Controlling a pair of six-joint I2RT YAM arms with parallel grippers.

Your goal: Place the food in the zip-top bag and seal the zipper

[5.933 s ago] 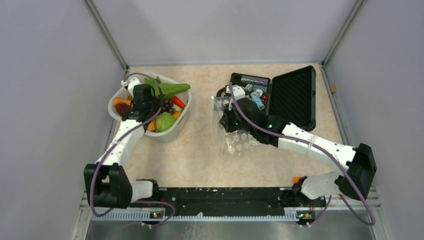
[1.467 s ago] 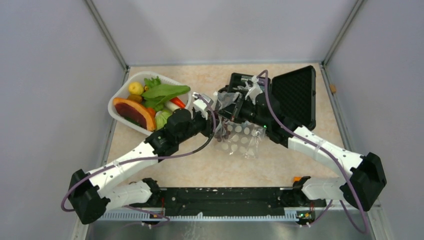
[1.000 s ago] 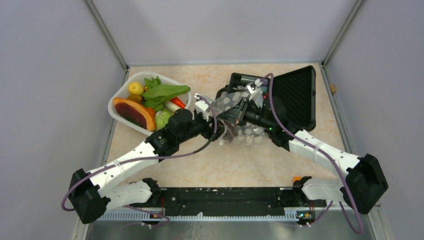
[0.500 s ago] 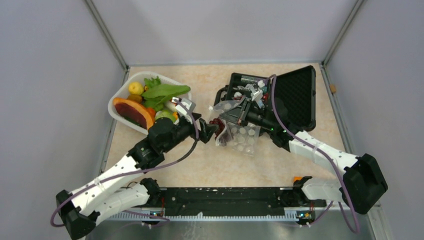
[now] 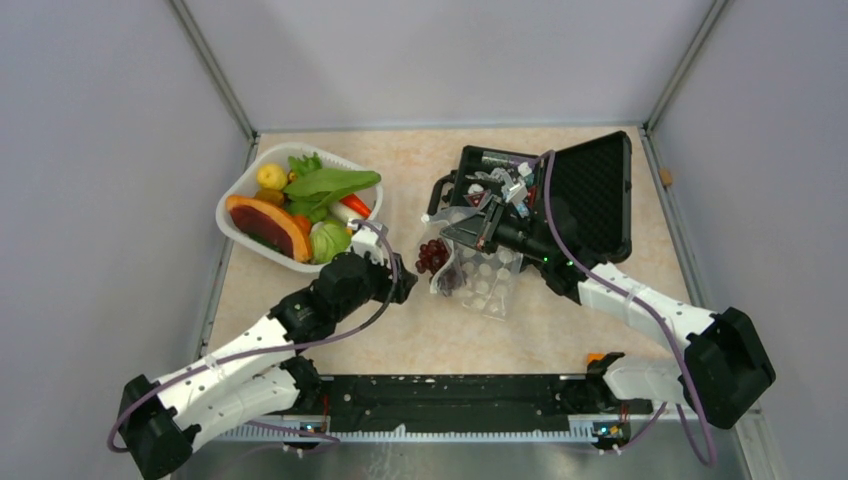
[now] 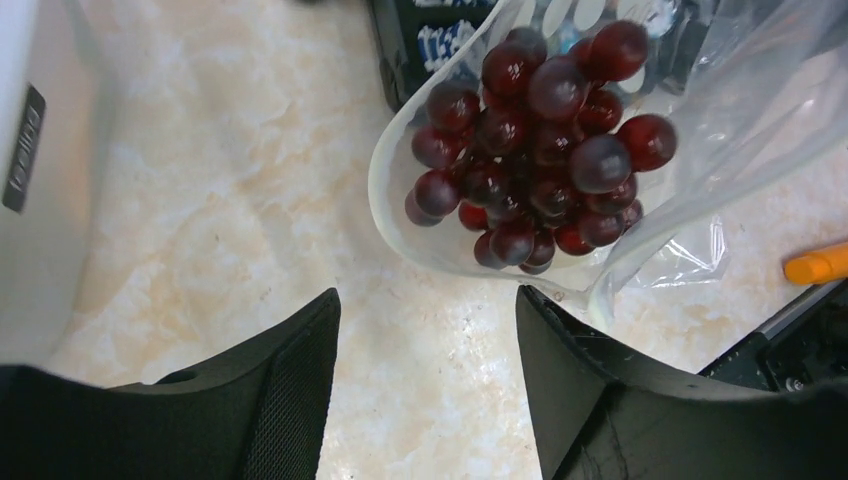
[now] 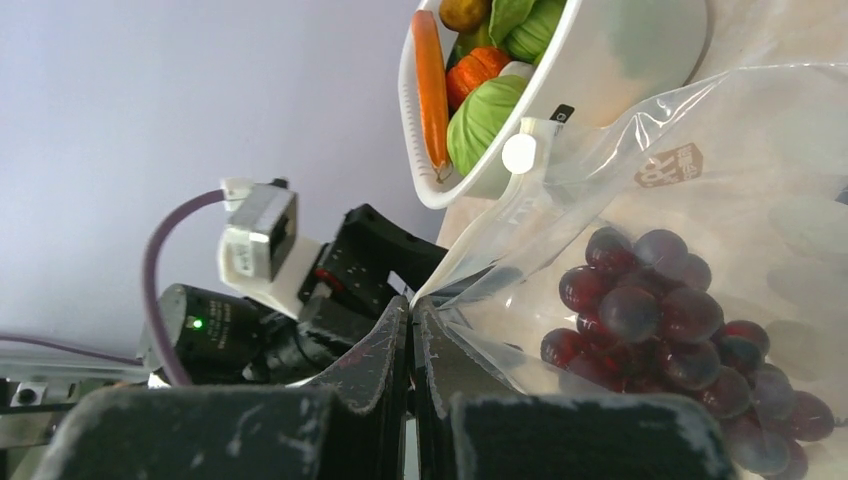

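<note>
The counter [image 5: 330, 330] carries three containers. The open black case [image 5: 590, 195] lies at the back right and has no part in the job. The white basket [image 7: 620, 70] sits at the back left and holds nearly all the food: green leaves [image 5: 330, 183], a lemon [image 5: 270, 176], a carrot [image 7: 430, 80] and several other pieces. The zip-top bag [image 5: 485, 285] is near the middle of the counter, just in front of the case, with its mouth lifted and turned toward the basket.

The right gripper [image 7: 411, 320] has its fingers pressed tight together on the bag's upper edge, with film pinched between them, and this props the mouth open. The left gripper [image 6: 428, 300] hovers just short of that mouth, its fingers spread wide and holding nothing.

The dark grapes [image 6: 540, 140] lie just inside the opening, and they are the only food in the bag. The zipper [image 6: 385, 215] curves open around them, unpressed.

By my reading the task is well along: one item is loaded, the rest of the basket's food is too much for the bag, and the sealing has not begun. The grapes sit shallow and may need settling deeper.
</note>
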